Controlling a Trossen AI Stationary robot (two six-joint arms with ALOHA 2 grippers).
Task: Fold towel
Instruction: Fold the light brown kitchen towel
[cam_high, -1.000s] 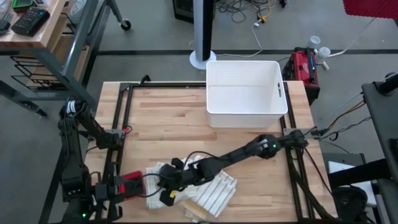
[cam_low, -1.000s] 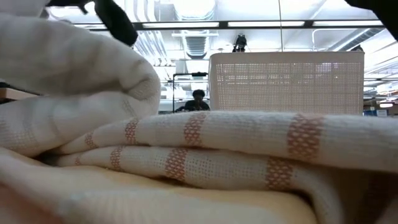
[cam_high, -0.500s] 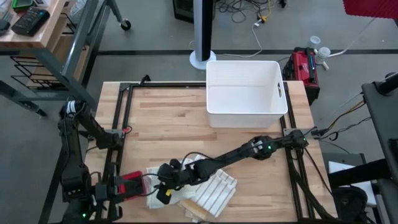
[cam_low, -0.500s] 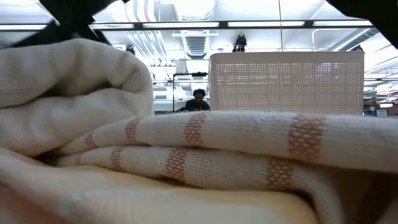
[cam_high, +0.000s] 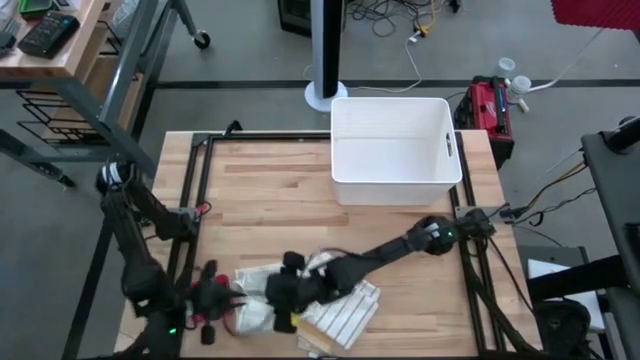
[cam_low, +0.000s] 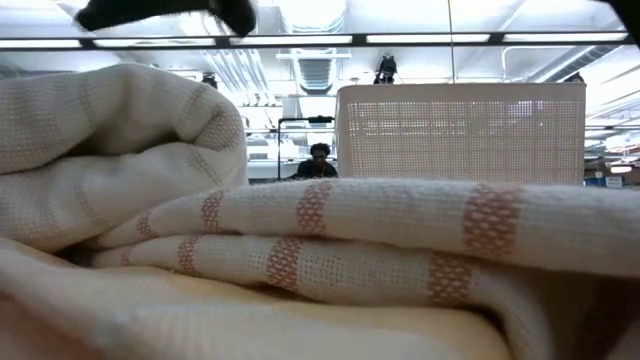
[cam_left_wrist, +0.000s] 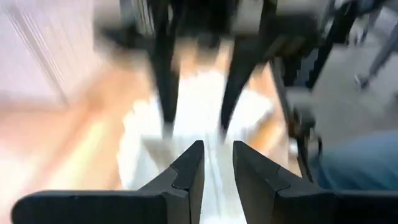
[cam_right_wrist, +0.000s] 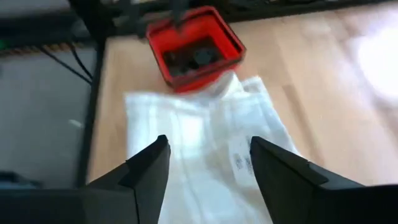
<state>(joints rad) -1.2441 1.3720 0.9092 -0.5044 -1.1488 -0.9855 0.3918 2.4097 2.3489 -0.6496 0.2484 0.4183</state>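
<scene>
The towel (cam_high: 320, 305) lies bunched in uneven layers along the near edge of the worktop (cam_high: 270, 190), toward the near-left corner, its striped part lying toward the middle of that edge. The right tool (cam_high: 285, 310) hovers over the towel's left part with its fingers spread apart and nothing between them; its wrist view shows white cloth flat below and a red open box just beyond. The left tool (cam_high: 222, 300) is at the towel's left end, fingers (cam_left_wrist: 189, 171) set a narrow gap apart; whether cloth is pinched in that gap I cannot tell, since that wrist view is blurred.

The step in hand looks like a release and re-grip. To do it well, the right tool should lift clear without dragging the top layer, then seek a true free corner rather than a mid-fold bulge. The two tools work close together, so they should take corners on opposite ends and move at matching height. The fold should lay edge to edge, with the stripes as a guide.

At the far edge stands a white bin (cam_high: 395, 150), well apart from the work.
</scene>
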